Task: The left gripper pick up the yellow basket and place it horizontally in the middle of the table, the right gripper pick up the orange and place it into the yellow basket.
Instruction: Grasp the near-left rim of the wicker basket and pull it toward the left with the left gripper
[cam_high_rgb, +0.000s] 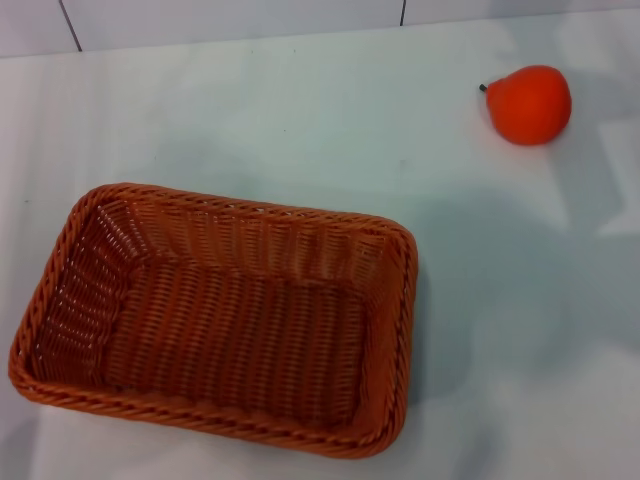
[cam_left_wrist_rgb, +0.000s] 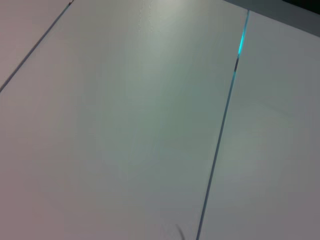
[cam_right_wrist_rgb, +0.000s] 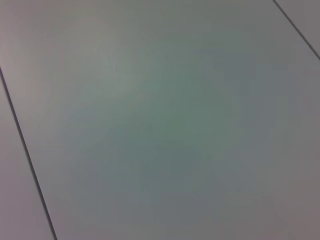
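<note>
- Although the brief view from the robot's head covers the whole work area, neither the left gripper nor the right gripper appears in it, so how wide either one stands cannot be told, and nothing can be placed against them.
- Nearest the robot, on its left side, the basket (cam_high_rgb: 215, 320) sits on the table (cam_high_rgb: 300, 110). It is a large rectangular woven basket, orange-brown in colour, with a braided rim and sloping sides. Its long side runs across the view, turned slightly, and its inside holds nothing.
- Farther away, on the robot's right, the orange (cam_high_rgb: 530, 104) rests on the tabletop, well apart from the basket. It is small, round and bright, with a tiny dark stalk pointing toward the robot's left.
- At the far edge, pale wall panels (cam_high_rgb: 230, 20) with dark seams rise behind the table.
- Both wrist views show only flat pale panels (cam_left_wrist_rgb: 125, 125) crossed by thin dark seams (cam_right_wrist_rgb: 25, 150).
</note>
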